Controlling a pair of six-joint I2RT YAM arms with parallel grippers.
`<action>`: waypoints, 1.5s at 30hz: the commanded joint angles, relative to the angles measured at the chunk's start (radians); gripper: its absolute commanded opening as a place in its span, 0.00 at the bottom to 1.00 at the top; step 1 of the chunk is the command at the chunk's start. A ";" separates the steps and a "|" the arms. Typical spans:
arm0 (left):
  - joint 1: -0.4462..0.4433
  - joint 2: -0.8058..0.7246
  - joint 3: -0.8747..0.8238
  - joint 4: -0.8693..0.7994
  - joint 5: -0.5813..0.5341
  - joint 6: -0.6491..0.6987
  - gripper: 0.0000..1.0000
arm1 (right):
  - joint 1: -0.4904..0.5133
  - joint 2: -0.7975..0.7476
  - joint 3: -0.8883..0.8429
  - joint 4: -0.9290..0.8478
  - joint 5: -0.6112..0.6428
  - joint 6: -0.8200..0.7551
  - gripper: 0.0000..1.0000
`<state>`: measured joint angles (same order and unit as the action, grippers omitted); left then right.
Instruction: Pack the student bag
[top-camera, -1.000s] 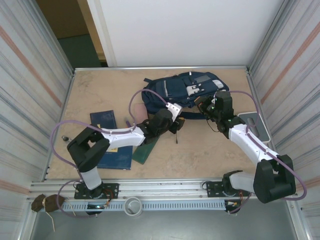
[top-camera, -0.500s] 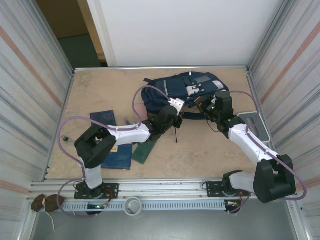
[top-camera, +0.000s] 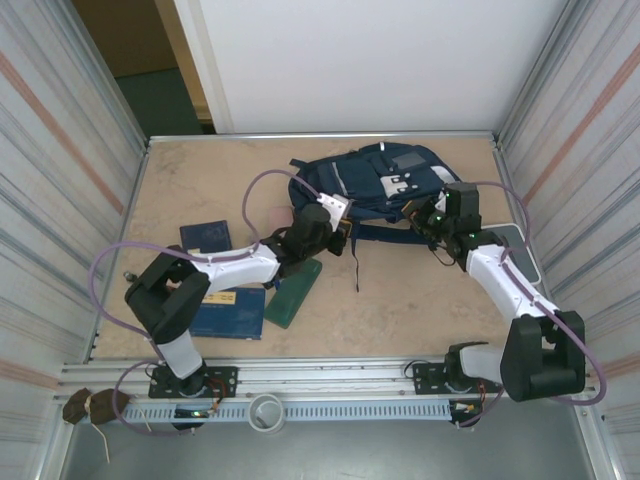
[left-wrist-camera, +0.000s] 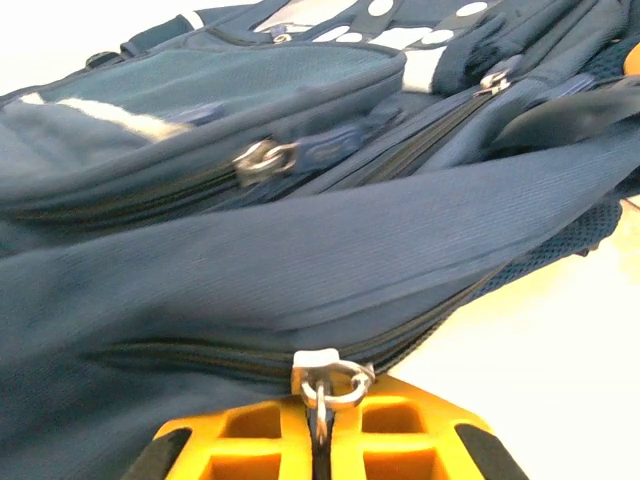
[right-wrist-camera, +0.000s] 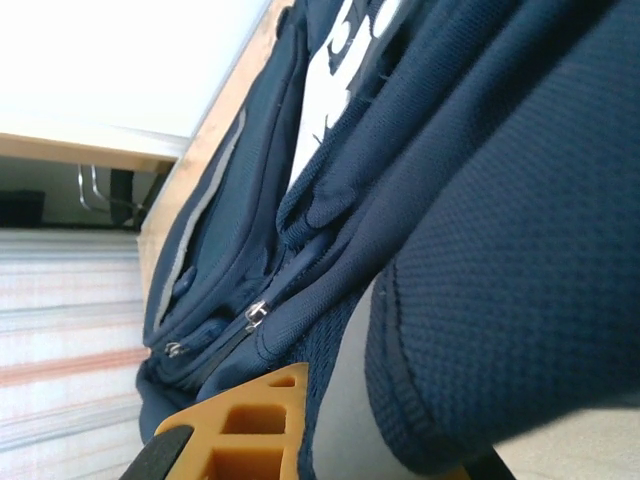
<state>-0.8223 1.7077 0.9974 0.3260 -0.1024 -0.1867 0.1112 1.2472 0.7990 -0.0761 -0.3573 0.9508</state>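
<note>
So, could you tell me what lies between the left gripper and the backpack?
Nothing lies between them. In the left wrist view, the left gripper sits right against the backpack, closed on a metal zipper pull at the bag's edge.

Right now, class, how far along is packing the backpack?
Done: nothing visibly; the zip looks closed. In hand: left gripper pinches the zipper pull, right gripper holds the navy backpack. Left: open it, load the green book and blue notebooks lying outside.

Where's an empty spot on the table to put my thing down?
Bare tabletop left of the navy blue fabric backpack, and between the flat green book and the right arm. Crowded along the backpack's near edge.
</note>
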 joint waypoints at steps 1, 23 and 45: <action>0.080 -0.072 -0.037 -0.070 -0.023 0.024 0.00 | -0.083 0.044 0.080 -0.037 -0.004 -0.121 0.00; 0.084 0.032 0.137 -0.232 0.286 0.165 0.00 | -0.181 0.419 0.435 -0.228 -0.043 -0.322 0.16; -0.033 0.163 0.299 -0.206 0.325 0.099 0.00 | 0.033 0.203 0.004 0.119 -0.057 0.063 0.63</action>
<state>-0.8425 1.8931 1.2640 0.0631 0.1825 -0.0830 0.1429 1.4162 0.7971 -0.0769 -0.4622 0.9218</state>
